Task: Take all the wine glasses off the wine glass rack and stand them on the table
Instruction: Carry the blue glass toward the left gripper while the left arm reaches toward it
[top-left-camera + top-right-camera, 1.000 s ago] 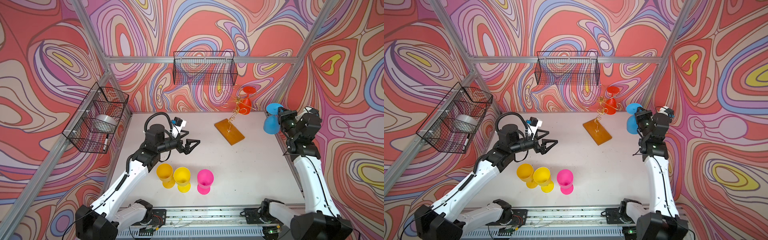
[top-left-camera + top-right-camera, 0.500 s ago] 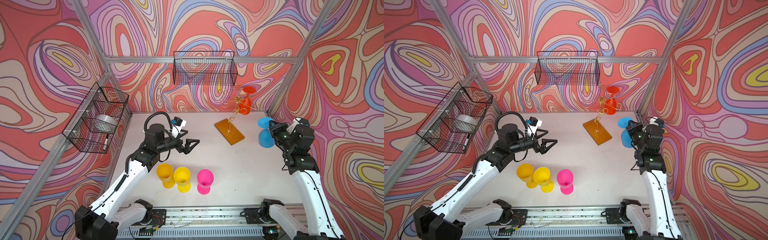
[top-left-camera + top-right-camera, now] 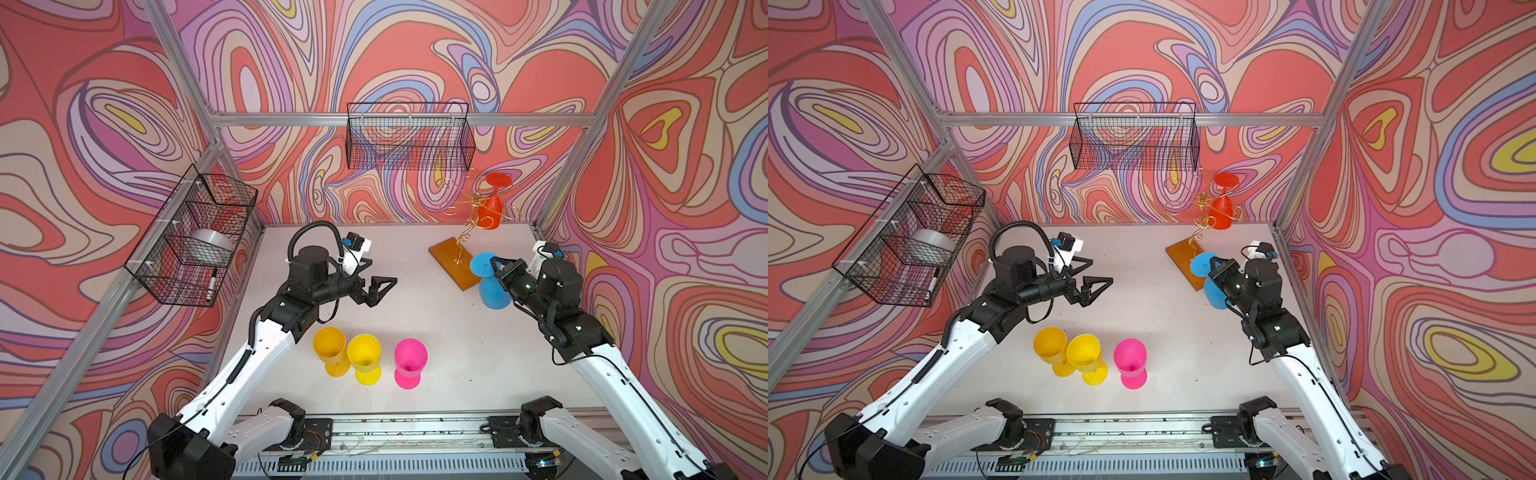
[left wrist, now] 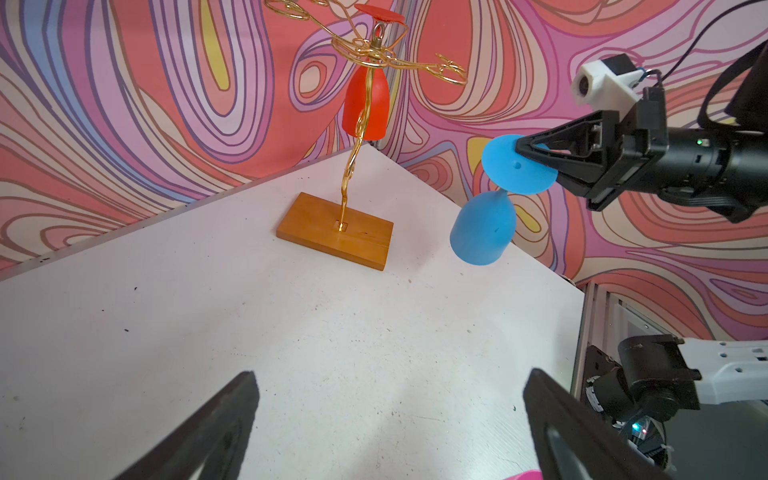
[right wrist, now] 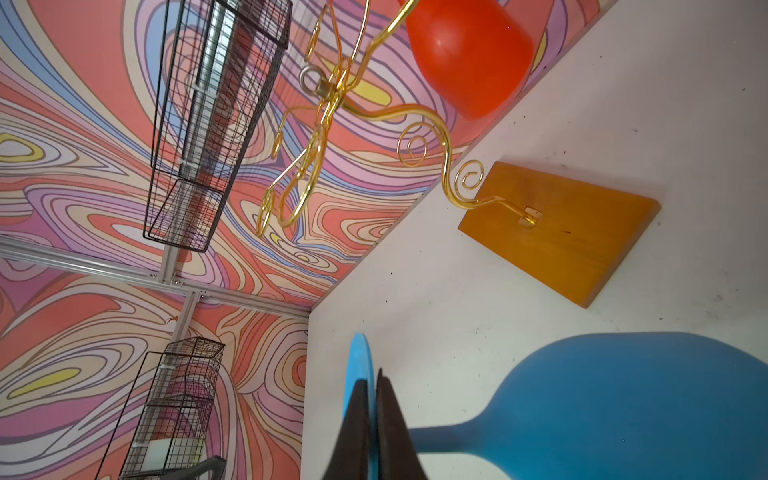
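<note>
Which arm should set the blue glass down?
Right: the right gripper is shut on the blue glass by its foot, clear of the rack; the left gripper hangs open and empty, mid-table.

Wine glass rack [image 3: 452, 266] stands back right on the tabletop [image 3: 436, 332]; a hanging wine glass [image 3: 489, 210] is inverted on its far side. Just right of its base, the right claw [image 3: 495, 266] grips a second wine glass [image 3: 492, 293]. Three goblets [image 3: 364, 353] stand front centre.

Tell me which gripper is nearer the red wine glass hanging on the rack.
Right. The right gripper, shut on the blue wine glass, sits beside the rack, just in front of the red wine glass; the left gripper hangs open, farther off to the left.
</note>
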